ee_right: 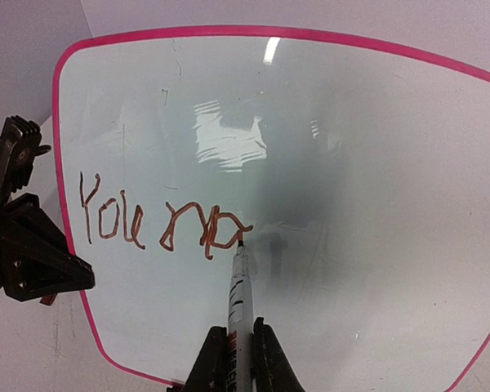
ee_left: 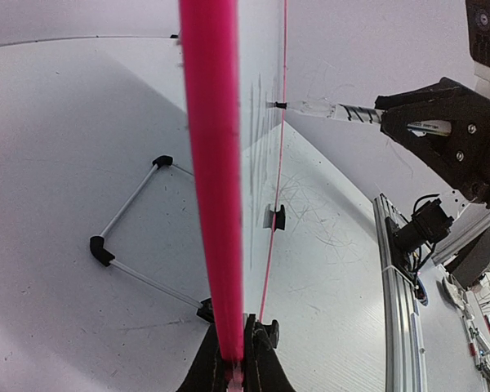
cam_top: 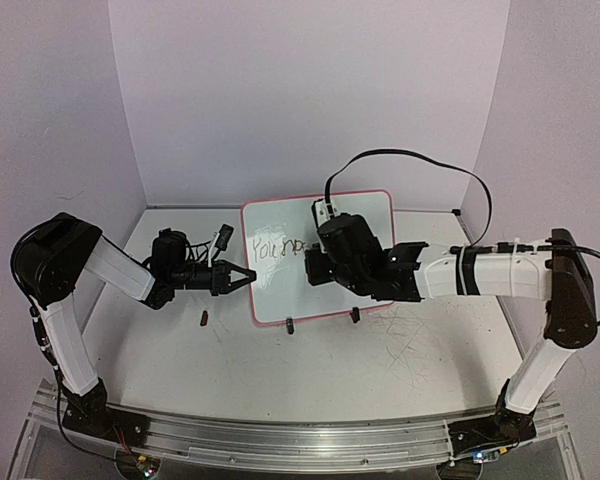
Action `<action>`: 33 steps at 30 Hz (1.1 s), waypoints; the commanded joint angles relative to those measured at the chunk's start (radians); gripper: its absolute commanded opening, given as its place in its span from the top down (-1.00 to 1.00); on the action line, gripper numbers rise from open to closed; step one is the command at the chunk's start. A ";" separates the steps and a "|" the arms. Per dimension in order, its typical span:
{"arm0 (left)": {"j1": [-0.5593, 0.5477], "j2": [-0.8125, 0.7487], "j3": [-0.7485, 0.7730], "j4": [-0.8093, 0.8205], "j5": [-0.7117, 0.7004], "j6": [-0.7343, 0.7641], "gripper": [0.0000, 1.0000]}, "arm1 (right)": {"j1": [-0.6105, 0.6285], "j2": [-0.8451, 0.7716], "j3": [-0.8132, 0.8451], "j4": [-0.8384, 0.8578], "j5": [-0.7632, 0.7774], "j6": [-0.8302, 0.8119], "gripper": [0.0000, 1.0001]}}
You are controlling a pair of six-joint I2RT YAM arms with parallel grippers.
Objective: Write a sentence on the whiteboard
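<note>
The whiteboard stands upright on its clip feet, pink rim around it. Its left edge is pinched in my left gripper, which is shut on the rim. On the board's left half is the sentence, reddish-brown scrawl reading "You" and a few more letters. My right gripper is shut on a white marker. The marker's tip touches the board at the end of the last letter. From the left wrist view the marker meets the board face, with the right gripper behind it.
Two black clip feet hold the board's bottom edge. A wire stand lies on the table behind the board. A small dark red piece lies on the table left of the board. White walls enclose the back and sides.
</note>
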 commanded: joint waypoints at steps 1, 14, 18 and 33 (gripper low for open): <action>-0.005 -0.018 0.020 -0.039 -0.053 0.053 1.00 | -0.012 -0.040 -0.022 -0.027 0.011 0.022 1.00; -0.005 -0.018 0.020 -0.039 -0.053 0.053 1.00 | -0.051 -0.098 -0.005 0.073 -0.031 -0.004 1.00; -0.005 -0.022 0.018 -0.039 -0.054 0.055 1.00 | -0.059 -0.075 0.019 0.075 -0.030 -0.013 1.00; -0.005 -0.012 0.023 -0.041 -0.053 0.055 1.00 | -0.060 -0.026 0.051 0.075 -0.033 -0.038 1.00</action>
